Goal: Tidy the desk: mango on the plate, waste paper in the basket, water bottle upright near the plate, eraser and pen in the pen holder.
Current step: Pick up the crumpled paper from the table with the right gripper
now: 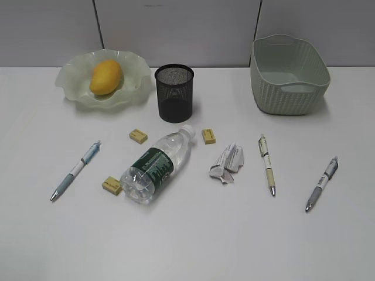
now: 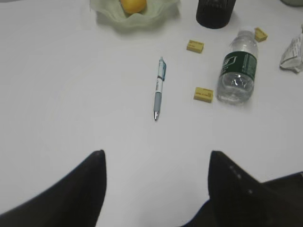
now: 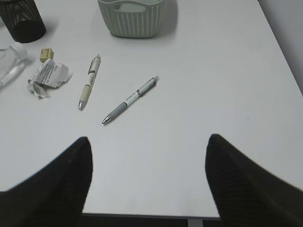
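Counter: white, wide, mostly bare toward the near edge.

Mango: already lying in the plate, far left.

Bottle: on its side at centre, cap toward the holder. Risk: round and smooth, so it is likely to roll if nudged, and could knock the erasers beside it; three show, one touching or nearly touching its base.

Paper: crumpled, right of the bottle, well apart from the basket. Risk: light, so it may slip from a loose pinch.

Pens: three, all flat on the counter; one left, two right. Risk: thin and low, so closing fingers may skid one away; the holder could tip on a careless drop.

Left fingers: apart, empty, above bare counter near the left pen.

Right fingers: apart, empty. The counter's near edge shows just under them and its right edge close by, leaving less room there.

Open room: wide in front; tight around the bottle.
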Tool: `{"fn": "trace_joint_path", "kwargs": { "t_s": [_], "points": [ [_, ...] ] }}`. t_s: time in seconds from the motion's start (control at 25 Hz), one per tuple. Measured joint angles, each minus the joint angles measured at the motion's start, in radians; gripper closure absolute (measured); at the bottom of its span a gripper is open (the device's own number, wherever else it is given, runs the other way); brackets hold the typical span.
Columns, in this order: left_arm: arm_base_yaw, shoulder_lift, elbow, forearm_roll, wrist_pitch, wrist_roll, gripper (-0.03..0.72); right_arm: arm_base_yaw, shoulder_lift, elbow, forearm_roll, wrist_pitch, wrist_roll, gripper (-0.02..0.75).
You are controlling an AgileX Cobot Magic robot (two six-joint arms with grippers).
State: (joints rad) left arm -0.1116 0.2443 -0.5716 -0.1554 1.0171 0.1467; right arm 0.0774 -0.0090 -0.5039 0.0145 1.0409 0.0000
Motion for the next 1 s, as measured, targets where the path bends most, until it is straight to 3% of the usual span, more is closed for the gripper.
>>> {"fn": "trace_joint_path", "kwargs": {
  "t_s": [0.72, 1.0],
  "points": [
    [0.0, 0.0, 0.042, 0.002, 0.048, -0.002, 0.19, 0.0, 0.039, -0.002, 0.0, -0.001, 0.0, 0.153],
    [0.0, 0.0, 0.042, 0.002, 0.051, -0.004, 0.191, 0.0, 0.242, -0.023, 0.0, -0.153, 0.0, 0.153]
  ]
}}
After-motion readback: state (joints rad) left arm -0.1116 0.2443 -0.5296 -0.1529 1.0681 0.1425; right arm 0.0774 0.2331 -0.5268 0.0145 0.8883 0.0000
